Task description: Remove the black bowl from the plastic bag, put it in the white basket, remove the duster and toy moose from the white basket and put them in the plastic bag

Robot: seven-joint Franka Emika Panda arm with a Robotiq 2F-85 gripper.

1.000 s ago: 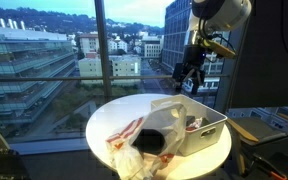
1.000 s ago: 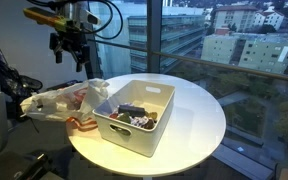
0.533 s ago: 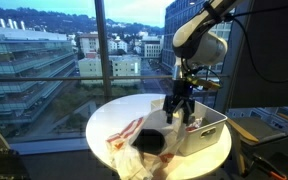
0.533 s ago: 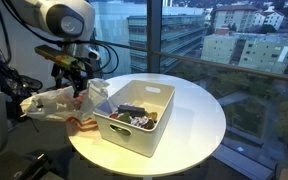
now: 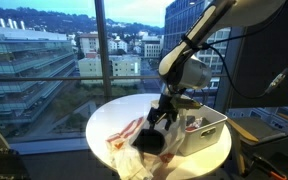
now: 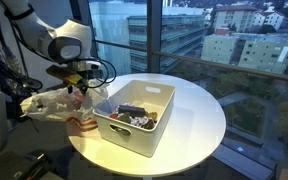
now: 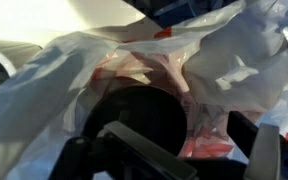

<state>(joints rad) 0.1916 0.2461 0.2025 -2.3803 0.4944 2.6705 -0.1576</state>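
The black bowl [image 7: 134, 118] lies inside the mouth of the plastic bag [image 7: 64, 70], filling the middle of the wrist view. My gripper [image 7: 189, 150] hangs open just above it, one finger [image 7: 134, 150] across the bowl's near rim and the other over the red-marked plastic. In both exterior views the gripper [image 5: 162, 118] [image 6: 81, 92] is low at the bag [image 5: 129, 150] [image 6: 46, 100], next to the white basket [image 5: 206, 130] [image 6: 134, 130]. The bowl [image 5: 149, 141] shows dark in the bag's opening. Small dark items [image 6: 134, 113] lie in the basket; I cannot make out the duster or toy moose among them.
Bag and basket sit on a round white table [image 6: 199, 115] [image 5: 104, 118] beside tall windows. The bag's crumpled folds [image 7: 244, 60] rise around the gripper. The basket's wall stands close beside the gripper.
The arm has come down from high above the table to the bag's mouth, next to the basket. The jaws have stayed open. Bag and basket have not moved.
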